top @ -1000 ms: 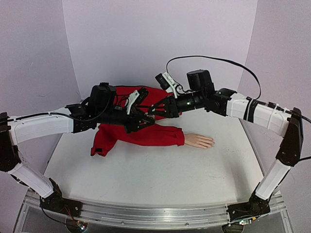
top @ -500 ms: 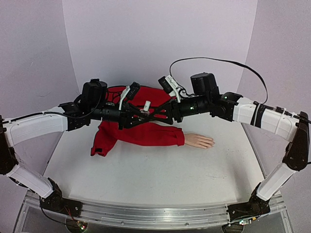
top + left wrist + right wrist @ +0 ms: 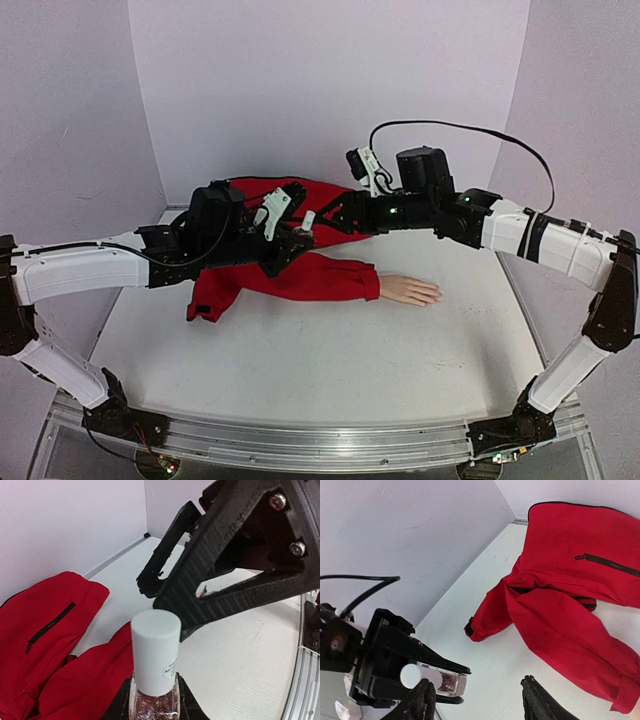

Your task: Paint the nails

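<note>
The pale mannequin hand [image 3: 410, 290] lies flat on the table at the end of a red sleeve [image 3: 320, 278]; its nails at the fingertips are too small to make out. My left gripper [image 3: 288, 238] hovers over the sleeve, shut on a small glitter polish bottle [image 3: 152, 700] whose white cap [image 3: 155, 657] is still on. The right gripper [image 3: 328, 218] stands open just right of the cap, its fingers [image 3: 220, 575] looming over it, holding nothing. From the right wrist, the bottle [image 3: 437, 679] shows clamped in the left gripper [image 3: 395, 665] beside the right gripper's fingertip [image 3: 420, 702].
A red jacket [image 3: 580, 575] is crumpled at the back of the white table [image 3: 330, 370], attached to the sleeve. Lilac walls [image 3: 330, 90] close in the back and sides. A black cable [image 3: 450, 125] arches over the right arm.
The right gripper has opened from nearly shut and drawn back a little to the right of the cap. The left gripper has turned, still holding the bottle. The mannequin hand has not moved.
</note>
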Controlling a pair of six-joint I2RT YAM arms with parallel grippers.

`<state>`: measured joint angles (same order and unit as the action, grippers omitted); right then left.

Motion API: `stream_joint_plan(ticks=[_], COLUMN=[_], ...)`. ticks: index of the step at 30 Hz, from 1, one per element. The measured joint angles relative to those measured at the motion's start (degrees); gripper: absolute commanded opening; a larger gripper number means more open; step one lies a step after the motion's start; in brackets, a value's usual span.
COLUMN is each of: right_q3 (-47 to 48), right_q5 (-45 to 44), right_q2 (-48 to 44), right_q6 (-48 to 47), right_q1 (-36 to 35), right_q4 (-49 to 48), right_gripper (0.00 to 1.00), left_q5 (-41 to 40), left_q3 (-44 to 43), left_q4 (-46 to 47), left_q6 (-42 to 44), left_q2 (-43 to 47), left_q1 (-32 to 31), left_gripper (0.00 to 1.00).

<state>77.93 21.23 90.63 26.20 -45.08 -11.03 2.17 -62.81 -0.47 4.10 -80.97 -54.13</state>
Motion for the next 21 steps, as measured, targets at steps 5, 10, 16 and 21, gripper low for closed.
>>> stream_joint_plan(ticks=[5,10,16,21], right_q3=[-0.1,-1.6,-1.1,2.3], right_q5=[-0.3,-1.8,-1.7,-1.3], right_q2=[0.1,-0.3,-0.2,2.5], right_q6=[2.8,3.6,3.7,4.1], right_q1=[-0.1,-1.0,-1.6,-1.9], right_q4=[-1.9,-3.5,-3.7,-4.1], right_gripper=[0.62,0.68,0.53,0.45], left_q5=[-4.5,-9.0,-10.1,-10.1], left_q3=[-0.2,-0.2,-0.2,-0.2], left_q4=[0.5,0.5,0.5,0.5], left_q6=[-0.3,-1.2,-1.6,-1.7], left_q2=[-1.2,-1.5,-1.8,-2.4], left_q1=[-0.4,-0.7,-0.9,-1.0], left_gripper=[0.0,0.0,0.0,0.0])
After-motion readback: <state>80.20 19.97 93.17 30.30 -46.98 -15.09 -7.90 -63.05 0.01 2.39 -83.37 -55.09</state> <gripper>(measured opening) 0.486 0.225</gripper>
